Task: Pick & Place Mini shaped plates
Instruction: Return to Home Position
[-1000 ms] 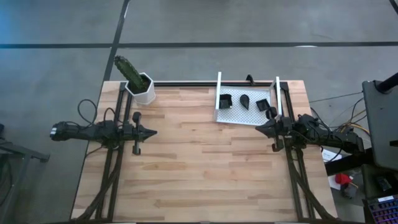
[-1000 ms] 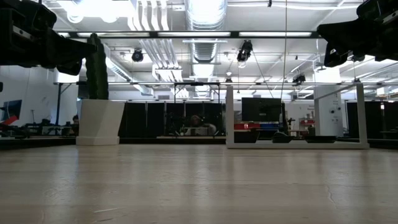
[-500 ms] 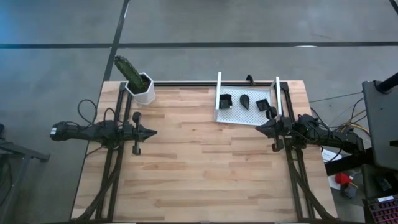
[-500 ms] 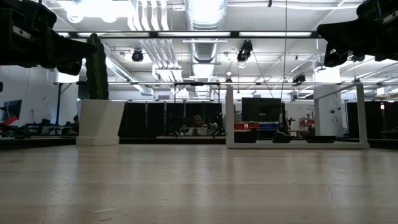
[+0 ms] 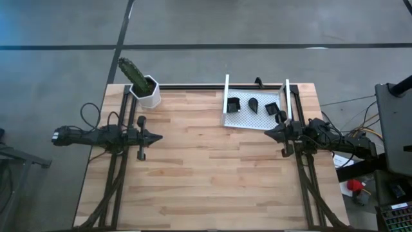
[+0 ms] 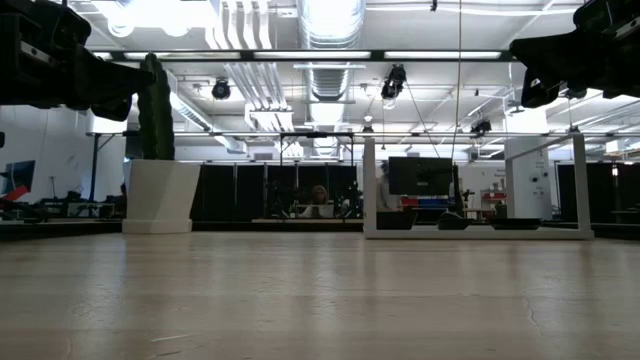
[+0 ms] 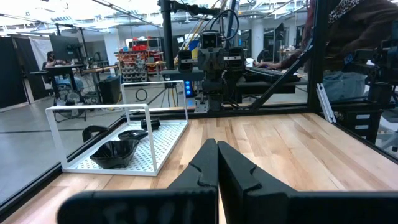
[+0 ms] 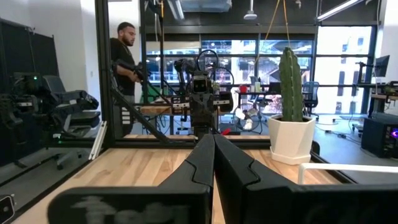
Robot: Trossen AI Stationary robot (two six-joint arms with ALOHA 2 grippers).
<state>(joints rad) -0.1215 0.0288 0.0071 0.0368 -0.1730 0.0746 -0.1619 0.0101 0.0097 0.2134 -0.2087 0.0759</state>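
1. The left gripper is at the left edge of the wooden table, pointing across it toward the right arm. In the low view it is raised clear of the table top. Its fingers are pressed together and hold nothing.
2. The right gripper is at the right edge, facing the left one. Its fingers are also together and empty. Its tip lies just beside the near right corner of the white perforated tray.
3. The mini shaped plates all lie in the tray, on the far right part of the table, between its two upright end frames.
   - Three dark groups show: a square one at the left end, a drop shape in the middle, and one toward the right frame.
   - Whether each is a stack cannot be told.
4. The cactus pot stands at the far left corner, well apart from the tray.
5. Between the two grippers, and over the whole near half, the planks are bare.
6. A person stands beyond the table's left side.
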